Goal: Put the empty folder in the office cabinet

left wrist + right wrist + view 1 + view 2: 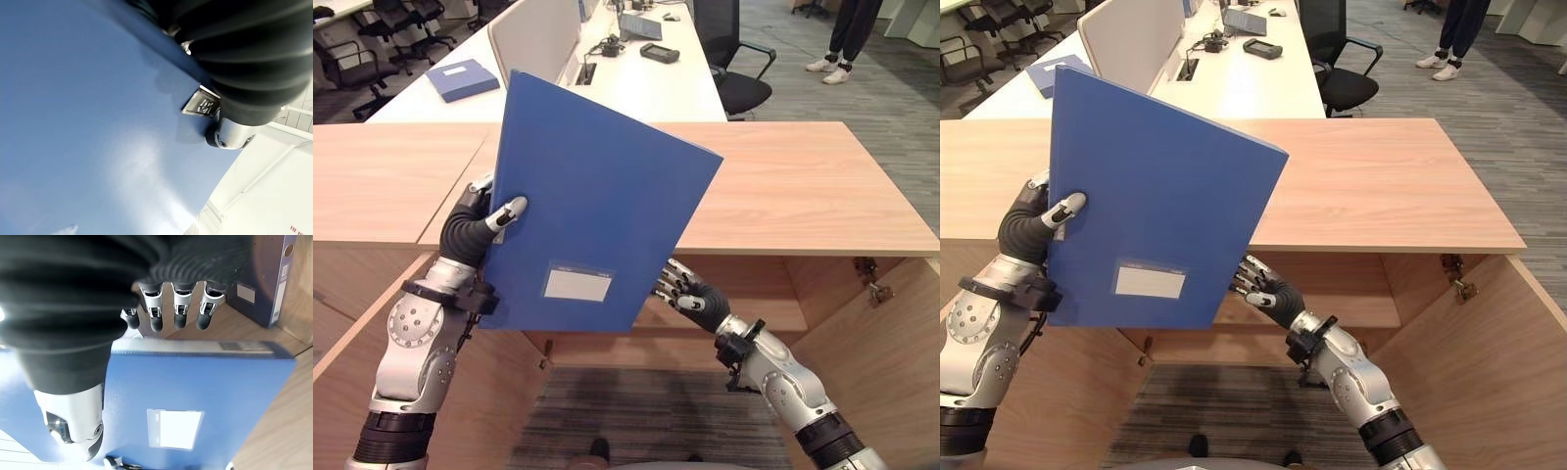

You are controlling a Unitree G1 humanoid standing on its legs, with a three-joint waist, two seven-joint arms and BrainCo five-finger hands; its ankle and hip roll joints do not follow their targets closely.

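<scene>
Folder, flat blue plastic with a white label, is held up above the open wooden cabinet; left hand pinches its edge, right hand has straight fingers under its lower corner. Next, grip its right edge with the right hand

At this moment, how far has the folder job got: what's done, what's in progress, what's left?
Done: the blue folder is picked up, and the cabinet below stands open. In hand: the left hand pinches the folder's edge with thumb on the front, holding it upright and tilted above the cabinet; the right hand sits at its lower corner with relaxed fingers. Left: gripping the folder's right edge with the right hand, lowering it onto the inner shelf and letting go.
</scene>
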